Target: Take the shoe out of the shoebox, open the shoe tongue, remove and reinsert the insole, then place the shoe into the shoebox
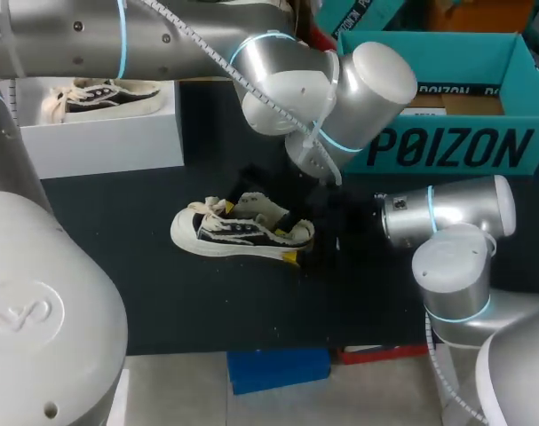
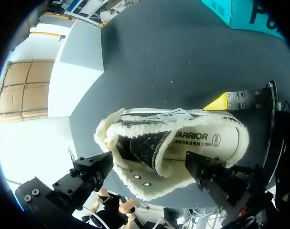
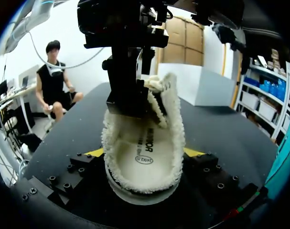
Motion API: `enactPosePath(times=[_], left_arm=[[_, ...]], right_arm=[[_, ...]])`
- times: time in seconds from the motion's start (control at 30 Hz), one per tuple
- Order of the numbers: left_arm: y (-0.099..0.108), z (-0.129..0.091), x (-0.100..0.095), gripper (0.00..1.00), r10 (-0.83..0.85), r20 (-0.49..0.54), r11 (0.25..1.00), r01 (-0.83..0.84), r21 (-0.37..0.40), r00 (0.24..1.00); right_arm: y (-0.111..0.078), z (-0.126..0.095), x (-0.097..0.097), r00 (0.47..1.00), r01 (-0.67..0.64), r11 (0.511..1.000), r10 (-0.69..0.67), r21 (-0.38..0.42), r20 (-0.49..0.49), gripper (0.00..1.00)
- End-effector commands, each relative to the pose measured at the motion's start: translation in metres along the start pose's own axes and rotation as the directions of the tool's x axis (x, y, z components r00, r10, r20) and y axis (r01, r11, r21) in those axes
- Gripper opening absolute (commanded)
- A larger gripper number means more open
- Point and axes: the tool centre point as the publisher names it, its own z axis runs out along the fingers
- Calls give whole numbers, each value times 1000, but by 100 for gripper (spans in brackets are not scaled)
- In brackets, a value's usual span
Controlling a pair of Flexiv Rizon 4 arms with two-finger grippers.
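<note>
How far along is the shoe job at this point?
Done: the shoe is out of the shoebox, on the mat. In hand: the right gripper clamps its heel while the open left gripper hovers at the tongue. The insole sits inside. Left, apparently: insole out and in, then reboxing.

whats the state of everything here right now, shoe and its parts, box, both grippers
shoebox: open, no shoe seen inside
shoe: upright on the mat, heel clamped
tongue: raised, shoe mouth open
insole: in place, lying flat
right gripper: shut on the shoe's heel
left gripper: open, above the shoe's mouth
second shoe: upright on the white block
</note>
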Motion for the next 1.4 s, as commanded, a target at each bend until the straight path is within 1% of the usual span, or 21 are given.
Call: enactPosePath(times=[0.03,0.07,0.1,0.13,0.17,0.2,0.33,0.4,0.43,0.47,0.5,0.53,0.57,0.77,0.8,1.03,1.4], left_arm=[[-2,4,-1,96,-7,17,1000,7,-2,1000],[-2,4,-3,89,-8,19,1000,8,-1,1000],[-2,5,-4,75,-9,19,1000,9,-1,1000],[-2,5,-6,65,-9,20,1000,9,3,1000],[-2,5,-8,60,-10,22,1000,10,7,1000],[-2,6,-9,49,-6,24,1000,6,13,1000],[-3,7,-15,36,23,34,999,-25,47,999],[-2,8,-17,34,57,47,996,-60,70,997],[-2,9,-17,30,64,70,994,-70,83,995],[-1,9,-17,26,76,69,993,-82,86,995],[-1,10,-17,17,75,73,993,-81,88,995],[-2,10,-17,5,75,76,993,-81,88,994],[-2,10,-18,0,75,76,993,-82,89,994],[-1,1,-18,0,74,72,988,-83,129,995],[-1,-1,-19,0,75,58,987,-82,137,995],[-2,-15,-29,0,59,33,982,-64,178,998],[4,-8,-60,0,-14,22,985,10,170,1000]], right_arm=[[0,2,-1,1000,-1,1000,1,1,1,0],[0,2,-1,1000,-1,1000,1,1,1,0],[0,2,-1,1000,-1,1000,1,1,1,0],[0,2,-1,1000,-1,1000,1,1,1,0],[0,2,-1,1000,-1,1000,1,1,1,0],[0,2,-1,1000,-1,1000,1,1,1,0],[0,2,-1,1000,-1,1000,1,1,1,0],[0,2,-1,1000,-1,1000,1,1,1,0],[0,2,-1,1000,-1,1000,1,1,1,0],[0,2,-1,1000,-1,1000,1,1,1,0],[0,2,-1,1000,-1,1000,1,1,1,0],[0,2,-1,1000,-1,1000,1,1,1,0],[0,2,-1,1000,-1,1000,1,1,1,0],[0,2,-1,1000,-1,1000,1,1,1,0],[0,2,-1,1000,-1,1000,1,1,1,0],[0,2,-1,1000,-1,1000,1,1,1,0],[0,2,-1,1000,-1,1000,1,1,1,0]])
